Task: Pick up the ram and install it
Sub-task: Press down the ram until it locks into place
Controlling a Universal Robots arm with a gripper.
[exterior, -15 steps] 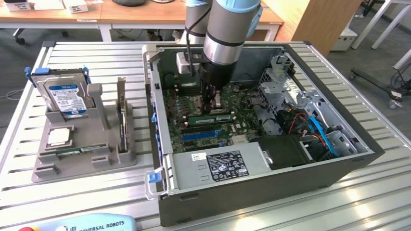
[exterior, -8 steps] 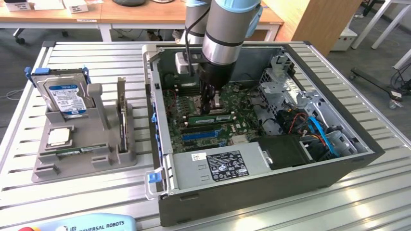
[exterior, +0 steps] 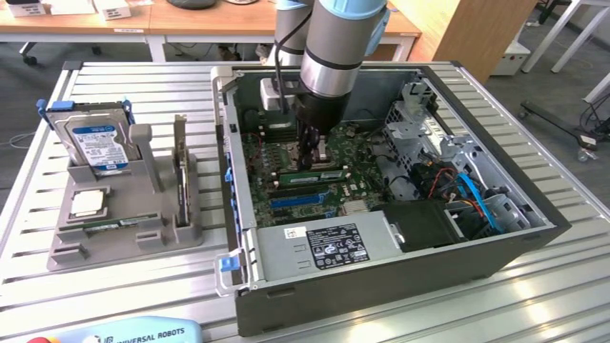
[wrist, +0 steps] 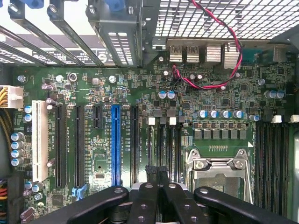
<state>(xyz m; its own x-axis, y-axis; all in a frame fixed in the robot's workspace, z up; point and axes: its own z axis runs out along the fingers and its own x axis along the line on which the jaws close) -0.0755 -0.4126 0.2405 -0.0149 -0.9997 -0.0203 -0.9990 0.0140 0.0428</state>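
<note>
Inside the open PC case (exterior: 533,214), my claw (exterior: 315,153) hangs low over the motherboard (wrist: 117,84), fingers (wrist: 156,175) pressed together, gripping nothing. One ram (exterior: 312,174) lies seated in a slot just below it; another ram (exterior: 178,168) stands in the grey holder (exterior: 124,243) on the tabletop (exterior: 114,78).

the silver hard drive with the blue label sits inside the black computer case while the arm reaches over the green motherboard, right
No. The exterior view shows the silver hard drive with the blue label standing in the grey holder outside the black computer case, on that view's left. The arm does reach over the green motherboard.
</note>
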